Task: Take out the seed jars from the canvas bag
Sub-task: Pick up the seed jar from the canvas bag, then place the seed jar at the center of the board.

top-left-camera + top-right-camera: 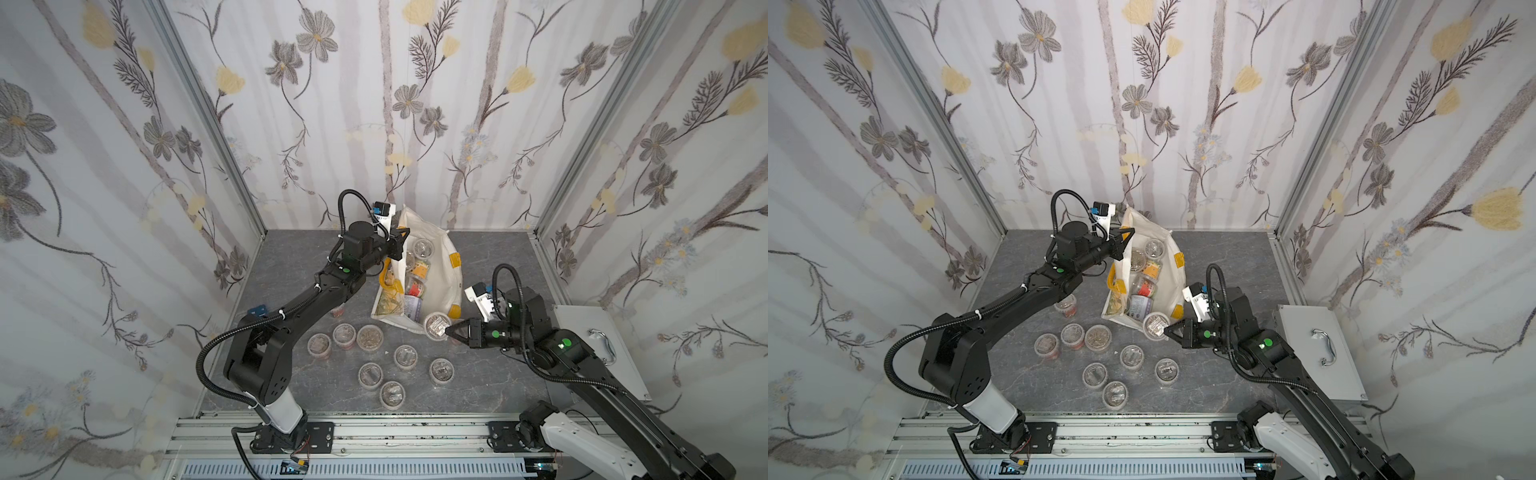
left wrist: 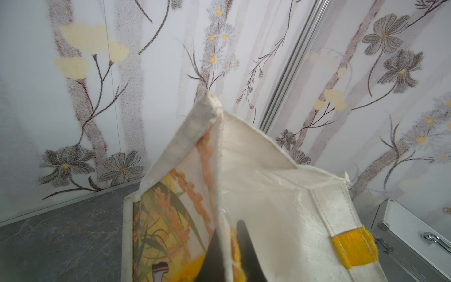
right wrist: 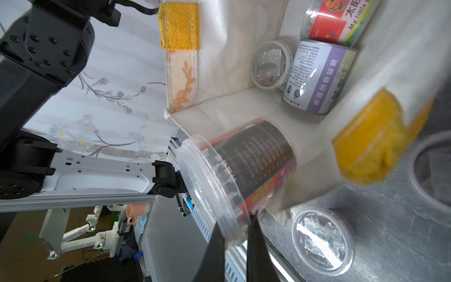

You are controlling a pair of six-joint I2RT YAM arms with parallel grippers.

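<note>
The canvas bag (image 1: pixel 440 266) (image 1: pixel 1169 270) lies at the back middle of the table with its mouth held wide, and several seed jars (image 1: pixel 417 268) lie inside it. My left gripper (image 1: pixel 400 241) (image 2: pixel 228 227) is shut on the bag's rim (image 2: pixel 268 195) beside a yellow handle patch and holds that edge up. At the near end of the bag's mouth, my right gripper (image 1: pixel 448 331) (image 3: pixel 235 219) is shut on the lid rim of one seed jar (image 1: pixel 436 325) (image 3: pixel 234 168), which is tilted half out over the cloth. In the right wrist view more jars (image 3: pixel 319 78) show deeper in the bag.
Several seed jars (image 1: pixel 370 337) stand on the grey table (image 1: pixel 478 386) in front of the bag, and one (image 1: pixel 338 309) sits under the left arm. A silver metal case (image 1: pixel 590 332) lies at the right edge. Papered walls close three sides.
</note>
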